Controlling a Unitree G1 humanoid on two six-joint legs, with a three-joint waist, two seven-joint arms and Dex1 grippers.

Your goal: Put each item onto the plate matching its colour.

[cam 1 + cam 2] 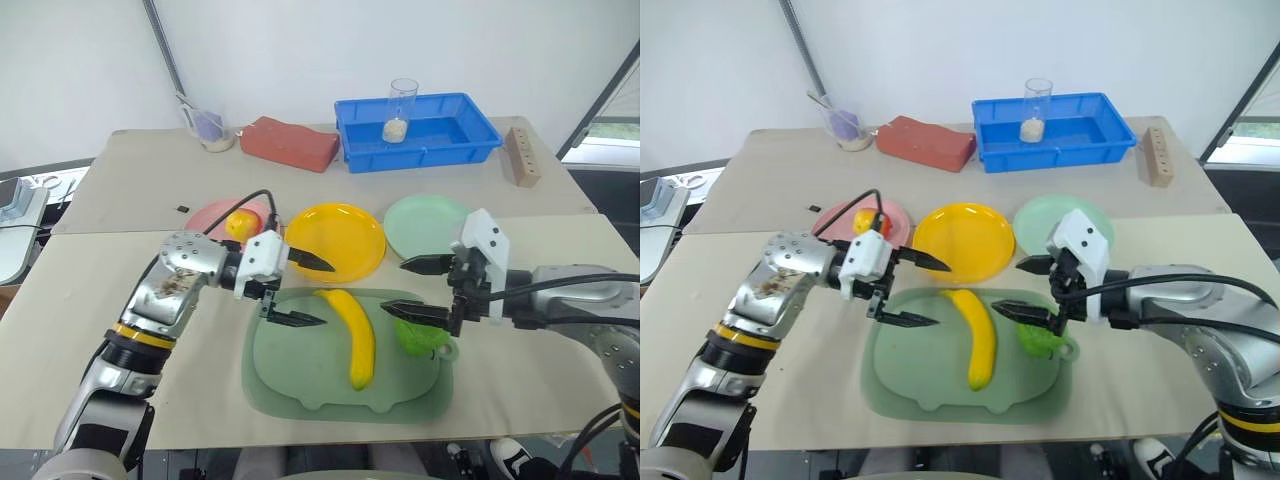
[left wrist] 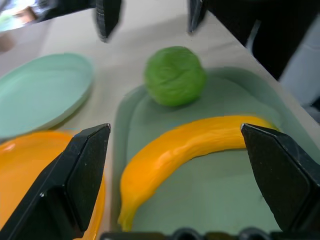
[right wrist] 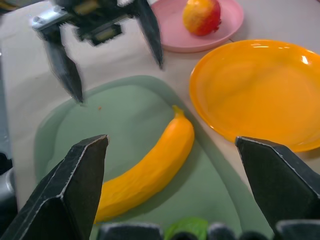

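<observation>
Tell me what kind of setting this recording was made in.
Most likely a lab or test bench for robot practice, not a home. A plain covered table stands against a bare white wall and holds toy fruit, such as a banana, coloured plastic plates, such as the yellow plate, and a blue bin.

I see the beige table carrying the dull-green tray; beyond the tray sit pink plate, yellow plate, mint plate, then red brick and blue bin.

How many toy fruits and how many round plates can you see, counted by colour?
Red-and-yellow fruit: 1
Yellow banana: 1
Green fruit: 1
Pink plate: 1
Yellow plate: 1
Mint green plate: 1
Total: 6
</observation>
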